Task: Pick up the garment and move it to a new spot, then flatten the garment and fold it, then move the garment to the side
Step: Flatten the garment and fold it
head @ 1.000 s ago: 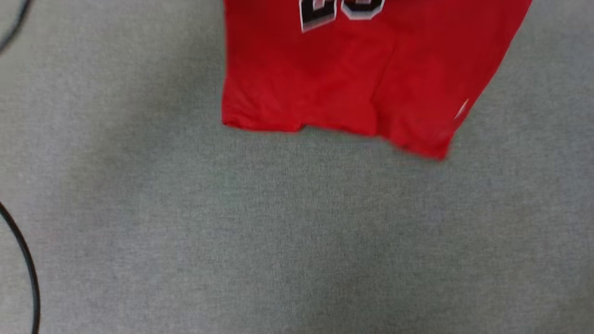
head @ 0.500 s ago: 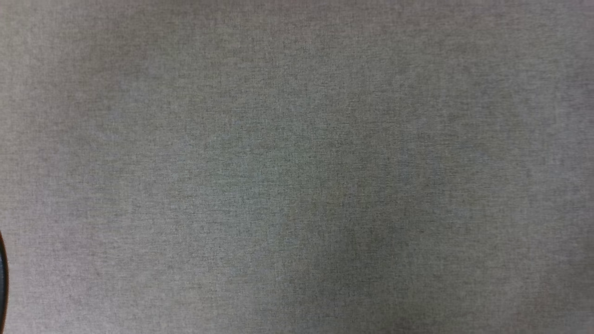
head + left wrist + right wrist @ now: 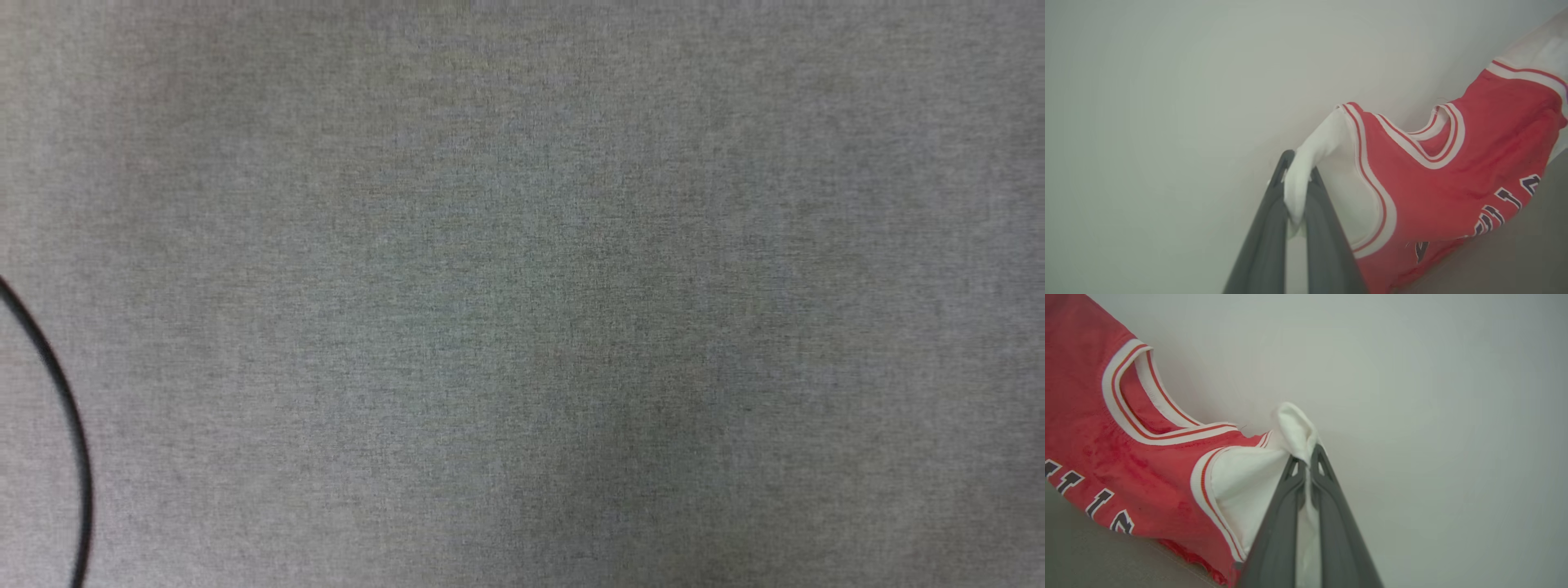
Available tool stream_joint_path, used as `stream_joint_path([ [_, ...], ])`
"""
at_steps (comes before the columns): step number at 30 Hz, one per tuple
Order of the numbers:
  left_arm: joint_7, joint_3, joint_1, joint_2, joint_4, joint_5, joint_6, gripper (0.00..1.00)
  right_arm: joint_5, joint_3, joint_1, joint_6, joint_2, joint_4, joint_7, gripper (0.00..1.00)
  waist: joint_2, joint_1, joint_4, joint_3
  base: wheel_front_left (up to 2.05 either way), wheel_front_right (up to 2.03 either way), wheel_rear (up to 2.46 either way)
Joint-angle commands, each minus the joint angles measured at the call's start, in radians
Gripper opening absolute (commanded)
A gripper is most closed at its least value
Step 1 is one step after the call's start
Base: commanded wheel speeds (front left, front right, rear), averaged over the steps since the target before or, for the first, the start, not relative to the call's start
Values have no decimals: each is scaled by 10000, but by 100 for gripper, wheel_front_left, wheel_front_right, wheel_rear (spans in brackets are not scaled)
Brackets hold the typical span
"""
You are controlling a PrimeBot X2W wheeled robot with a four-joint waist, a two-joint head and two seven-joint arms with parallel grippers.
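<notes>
Garment [image 3: 1453, 183] hangs collar up, stretched sleeve-to-sleeve; left fingers [image 3: 1263, 245], right fingers [image 3: 1276, 539] each clamped on sleeve.

A grey, finely flecked woven surface [image 3: 522, 294] spreads across the head view under soft, even light, slightly darker toward the lower middle. A thin black cable [image 3: 69, 416] curves near its left edge. Both wrist views show a plain pale wall [image 3: 1167, 81].
</notes>
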Motion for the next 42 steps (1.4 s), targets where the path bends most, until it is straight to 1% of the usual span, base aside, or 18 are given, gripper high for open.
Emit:
stream_joint_path([
  [1, -216, -115, 500, -17, 56, -76, -1, 0, 232, 143, 442, -6, 117, 99, -229, 0, 0, -2, -37, -198, 0, 0, 0],
  [5, -598, -468, 1821, 46, 89, -373, -11, 0, 836, 661, 1703, -7, 248, 221, -928, 0, 0, -2, -155, -662, 0, 0, 0],
  [9, -1108, -771, 3394, 338, -68, -639, -14, 0, 1542, 1354, 3140, -7, 429, 106, -1417, 0, 0, -2, -383, -1188, 0, 0, 0],
  [11, -1282, -1007, 4303, 465, -218, -640, 55, 0, 1811, 1681, 3839, -8, 350, 22, -1648, 0, 0, -2, -441, -1467, 0, 0, 0],
  [13, -1486, -1110, 5263, 576, -476, -896, 210, 0, 2098, 2008, 4534, -7, 302, -106, -1863, 0, 0, -2, -498, -1727, 0, 0, 0],
  [20, -1971, -1432, 8542, 1187, -1937, -1674, 1185, 0, 3027, 3074, 6899, -7, -164, -412, -2456, 0, 0, -2, -527, -2701, 0, 0, 0],
  [25, -2223, -1570, 10575, 1759, -3036, -2280, 1915, 0, 3862, 3397, 8409, -7, -596, -627, -2913, 0, 0, -2, -587, -3380, 0, 0, 0],
  [29, -2412, -1684, 12047, 2112, -3739, -2669, 2466, 0, 4252, 3631, 9633, -7, -982, -799, -3148, 0, 0, -2, -640, -3879, 0, 0, 0],
  [33, -2546, -1752, 13259, 2508, -4245, -2938, 2856, 0, 4469, 3854, 10847, -7, -1367, -943, -3319, 0, 0, -2, -712, -4359, 0, 0, 0],
  [38, -2636, -1690, 14668, 2824, -4871, -3387, 3289, 0, 4937, 3651, 12350, -7, -1825, -1089, -3675, 0, 0, -2, -707, -4933, 0, 0, 0],
  [42, -2684, -1581, 15710, 3068, -5387, -3707, 3562, 0, 5033, 3533, 13326, -8, -2222, -1426, -3800, 0, 0, -2, -744, -5203, 0, 0, 0],
])
